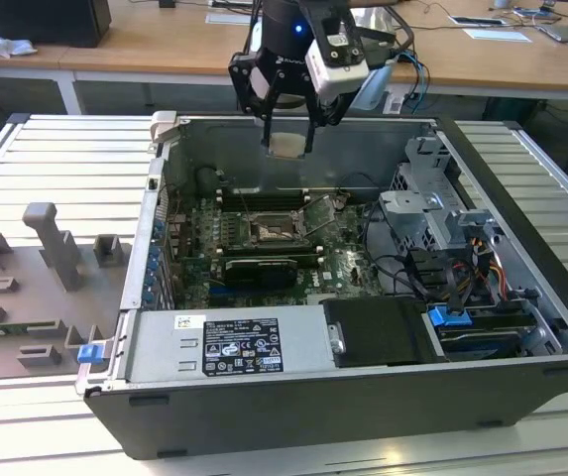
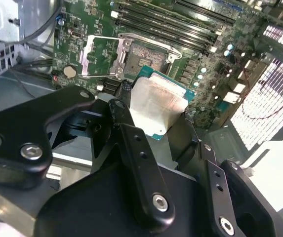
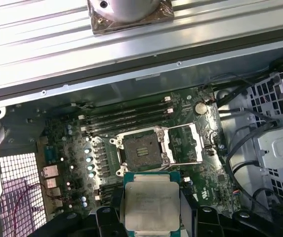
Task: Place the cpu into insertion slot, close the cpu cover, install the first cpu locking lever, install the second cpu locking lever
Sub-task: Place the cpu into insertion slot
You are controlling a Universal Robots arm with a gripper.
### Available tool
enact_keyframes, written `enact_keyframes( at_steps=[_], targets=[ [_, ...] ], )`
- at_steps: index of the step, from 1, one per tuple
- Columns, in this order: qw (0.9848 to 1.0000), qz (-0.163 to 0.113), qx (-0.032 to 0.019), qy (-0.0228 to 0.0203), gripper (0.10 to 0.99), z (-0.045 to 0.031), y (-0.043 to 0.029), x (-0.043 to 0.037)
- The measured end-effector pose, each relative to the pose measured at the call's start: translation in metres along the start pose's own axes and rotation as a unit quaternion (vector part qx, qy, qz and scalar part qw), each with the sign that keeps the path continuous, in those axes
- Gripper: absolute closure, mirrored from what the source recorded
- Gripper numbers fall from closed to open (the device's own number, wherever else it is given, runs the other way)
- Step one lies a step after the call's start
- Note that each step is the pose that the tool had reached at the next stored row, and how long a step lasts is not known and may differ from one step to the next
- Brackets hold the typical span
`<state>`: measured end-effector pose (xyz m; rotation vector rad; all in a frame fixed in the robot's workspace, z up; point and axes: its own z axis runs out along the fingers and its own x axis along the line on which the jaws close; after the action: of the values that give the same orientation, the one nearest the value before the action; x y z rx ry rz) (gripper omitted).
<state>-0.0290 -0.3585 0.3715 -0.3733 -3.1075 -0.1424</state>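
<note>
My gripper point(image 1: 288, 142) hangs above the open computer case, shut on the cpu point(image 1: 286, 147), a flat square chip with a silver-beige top. In both wrist views the cpu point(image 3: 152, 203) point(image 2: 155, 104) sits between black fingers point(image 2: 123, 106), held well above the motherboard. Below it lies the insertion slot point(image 3: 141, 149) point(image 2: 144, 56) point(image 1: 269, 230), a dark square socket with nothing in it. The cpu cover point(image 3: 184, 143) point(image 2: 98, 57) point(image 1: 321, 213) is swung open beside the slot, a thin silver frame standing off the board.
Long black memory slots point(image 3: 126, 118) run beside the socket. A black graphics card point(image 1: 261, 268) and a labelled power supply point(image 1: 229, 347) lie toward the case front. A drive cage with cables point(image 1: 432, 203) stands at the exterior view's right; grey fixtures point(image 1: 41, 288) at its left.
</note>
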Motion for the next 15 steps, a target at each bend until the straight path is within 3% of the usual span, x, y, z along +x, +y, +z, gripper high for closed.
enact_keyframes(
  at_steps=[5,8,9,15],
  targets=[
    [0.9989,0.047,-0.0009,-0.0042,0.549,0.0008,-0.0001,0.0],
    [0.9972,0.075,-0.0015,-0.0067,0.549,0.001,-0.0001,0.0],
    [0.9958,0.091,-0.0018,-0.0081,0.549,0.0012,-0.0001,0.0],
    [0.9931,0.117,-0.0023,-0.0104,0.549,0.0018,-0.0002,0.0]
  ],
)
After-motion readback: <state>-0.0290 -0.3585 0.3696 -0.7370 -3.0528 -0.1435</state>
